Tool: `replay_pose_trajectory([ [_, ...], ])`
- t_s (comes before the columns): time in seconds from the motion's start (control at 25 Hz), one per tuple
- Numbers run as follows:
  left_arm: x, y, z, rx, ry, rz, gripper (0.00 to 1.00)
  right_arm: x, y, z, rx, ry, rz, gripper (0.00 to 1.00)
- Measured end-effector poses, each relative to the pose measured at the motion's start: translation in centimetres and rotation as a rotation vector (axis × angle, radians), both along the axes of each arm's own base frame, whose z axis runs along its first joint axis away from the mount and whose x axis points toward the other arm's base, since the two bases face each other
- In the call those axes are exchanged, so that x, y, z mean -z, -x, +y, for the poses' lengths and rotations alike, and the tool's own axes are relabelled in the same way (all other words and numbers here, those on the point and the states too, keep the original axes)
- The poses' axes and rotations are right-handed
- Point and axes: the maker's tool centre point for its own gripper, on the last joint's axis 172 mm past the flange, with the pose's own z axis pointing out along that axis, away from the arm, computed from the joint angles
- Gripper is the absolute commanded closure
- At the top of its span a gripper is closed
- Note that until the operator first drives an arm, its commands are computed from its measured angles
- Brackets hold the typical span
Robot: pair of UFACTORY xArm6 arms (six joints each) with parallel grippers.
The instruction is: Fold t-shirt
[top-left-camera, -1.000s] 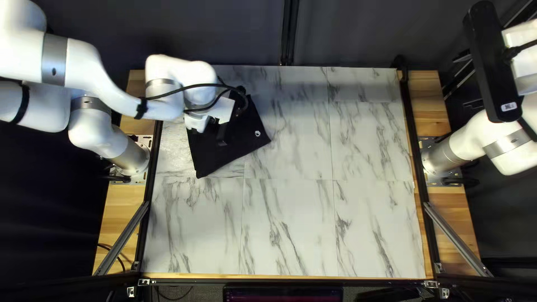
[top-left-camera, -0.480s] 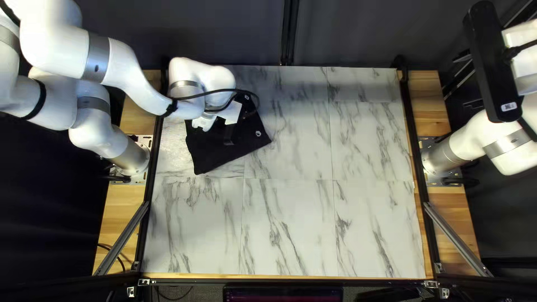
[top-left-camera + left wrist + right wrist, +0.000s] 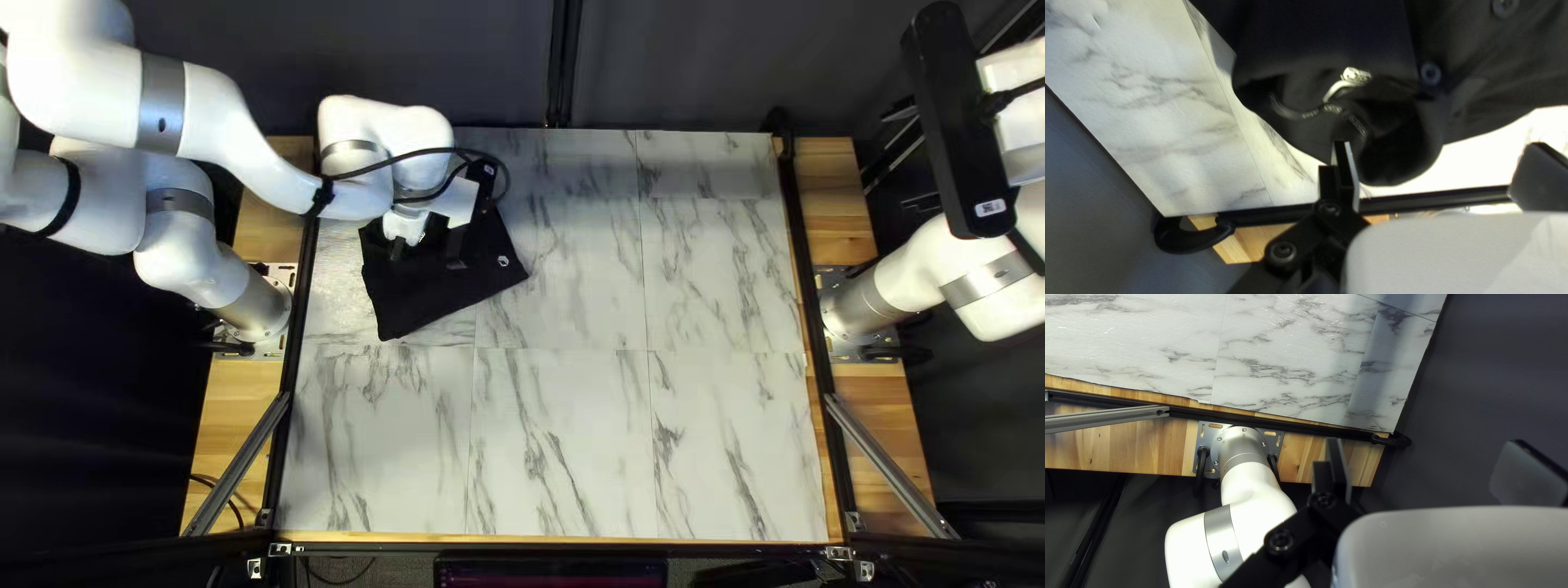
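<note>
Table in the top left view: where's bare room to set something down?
Bare: the table's near part, between the black shirt and the near edge, rail to rail. Also from the shirt across to the rail by my right arm's base. Crowded: far left, where my left gripper and arm hang over the shirt.

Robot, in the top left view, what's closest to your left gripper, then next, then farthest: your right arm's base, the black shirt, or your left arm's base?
1. Black shirt: right under my left gripper.
2. Left arm's base: at the table's left edge.
3. Right arm's base: way across, at the right edge.
</note>
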Motion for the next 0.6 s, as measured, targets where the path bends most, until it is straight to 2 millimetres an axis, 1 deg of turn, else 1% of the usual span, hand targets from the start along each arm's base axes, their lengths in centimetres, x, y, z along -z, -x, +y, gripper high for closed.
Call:
replay_pose_trajectory([
  [0.16, 0.4, -0.4, -0.9, -0.041, 0.046, -0.078, 0.00, 0.0, 0.0, 0.0, 0.000, 0.000, 0.000, 0.00],
  [0.44, 2.1, -2.0, -2.3, -0.012, 0.210, -0.246, 0.00, 0.0, 0.0, 0.0, 0.000, 0.000, 0.000, 0.00],
  [0.52, 2.9, -2.0, -2.4, -0.014, 0.255, -0.280, 0.00, 0.0, 0.0, 0.0, 0.000, 0.000, 0.000, 0.00],
  [0.6, 3.5, -1.5, -2.5, -0.025, 0.276, -0.293, 0.00, 0.0, 0.0, 0.0, 0.000, 0.000, 0.000, 0.00],
])
